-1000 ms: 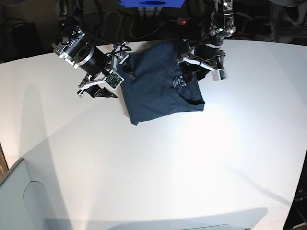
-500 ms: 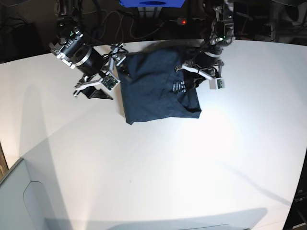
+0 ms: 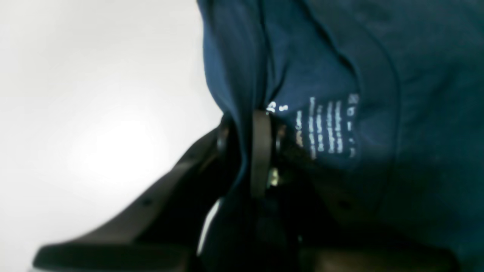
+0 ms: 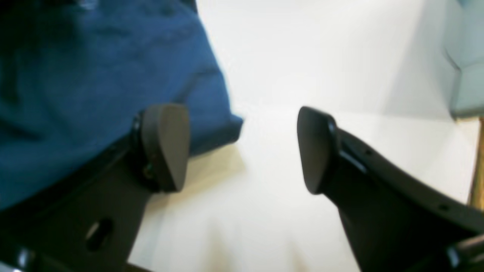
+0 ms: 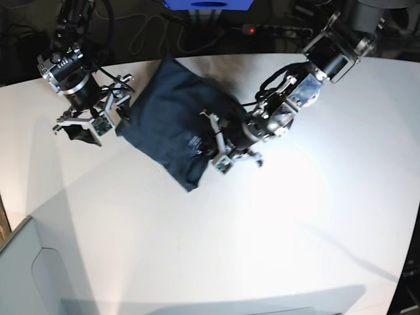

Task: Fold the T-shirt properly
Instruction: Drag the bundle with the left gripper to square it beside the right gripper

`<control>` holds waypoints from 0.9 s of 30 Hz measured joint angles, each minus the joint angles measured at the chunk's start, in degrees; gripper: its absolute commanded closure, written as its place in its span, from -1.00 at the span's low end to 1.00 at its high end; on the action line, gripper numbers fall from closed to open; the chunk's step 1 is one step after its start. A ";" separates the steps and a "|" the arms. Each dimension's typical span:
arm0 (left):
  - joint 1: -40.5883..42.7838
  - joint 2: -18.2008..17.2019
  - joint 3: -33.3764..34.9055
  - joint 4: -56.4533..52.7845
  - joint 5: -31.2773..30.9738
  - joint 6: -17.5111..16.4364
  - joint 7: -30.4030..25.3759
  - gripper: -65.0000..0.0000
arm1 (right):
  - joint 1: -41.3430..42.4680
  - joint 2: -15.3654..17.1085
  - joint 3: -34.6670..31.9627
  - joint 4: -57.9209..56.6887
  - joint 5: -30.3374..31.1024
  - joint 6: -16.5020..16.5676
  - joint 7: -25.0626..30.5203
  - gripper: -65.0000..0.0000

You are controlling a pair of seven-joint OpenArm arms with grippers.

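The dark navy T-shirt (image 5: 167, 108) lies bunched in a slanted heap at the back of the white table (image 5: 216, 236). My left gripper (image 5: 220, 152) reaches in from the right and is shut on the T-shirt by the neck. In the left wrist view the left gripper (image 3: 247, 130) pinches a fold of the T-shirt (image 3: 416, 94) beside the white printed label (image 3: 327, 126). My right gripper (image 5: 98, 123) stands open at the cloth's left edge. In the right wrist view its left finger (image 4: 166, 145) overlaps the T-shirt (image 4: 94, 75), whose corner reaches into the gap of the right gripper (image 4: 242, 147).
A blue box (image 5: 207, 4) and cables sit beyond the table's back edge. A grey bin (image 5: 26, 275) stands at the front left corner and shows at the right of the right wrist view as a grey bin (image 4: 465, 56).
The left gripper shut on the shirt's neck side and carried it left and forward. The whole shirt shifted left into a slanted heap. The right arm moved left, still open.
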 measured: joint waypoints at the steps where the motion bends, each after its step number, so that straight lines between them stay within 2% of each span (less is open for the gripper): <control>1: -2.86 0.22 2.95 -1.29 -0.15 -0.20 0.39 1.00 | -0.13 -0.59 1.22 0.00 0.04 0.00 0.00 -0.31; 5: -13.03 1.18 14.19 -5.07 0.26 0.28 0.96 1.00 | -0.17 -1.73 5.22 0.02 0.02 0.00 -0.04 -0.31; 12: -24.11 7.85 29.70 -8.92 0.20 0.07 0.57 1.00 | -1.01 -2.03 8.87 0.04 0.00 0.00 0.07 -0.31; 17: -27.67 11.76 34.97 -12.52 0.15 -0.07 0.68 1.00 | -1.53 -2.36 8.83 0.04 0.02 0.02 -0.07 -0.31; 20: -29.14 13.27 36.85 -14.08 0.20 -0.13 0.70 1.00 | -1.51 -4.11 10.29 0.04 0.24 0.00 0.09 -0.31; 21: -29.42 13.81 37.09 -14.29 0.20 -0.15 0.79 0.95 | -1.66 -4.59 11.02 0.04 0.24 0.02 0.07 -0.31; 25: -29.44 14.43 37.00 -14.64 0.15 -0.13 0.52 0.43 | -1.64 -5.53 11.54 0.04 0.04 0.00 -0.04 -0.31; 27: -29.46 14.23 36.98 -14.82 0.20 -0.09 0.52 0.26 | -1.66 -5.55 11.54 0.04 0.04 0.02 0.09 -0.31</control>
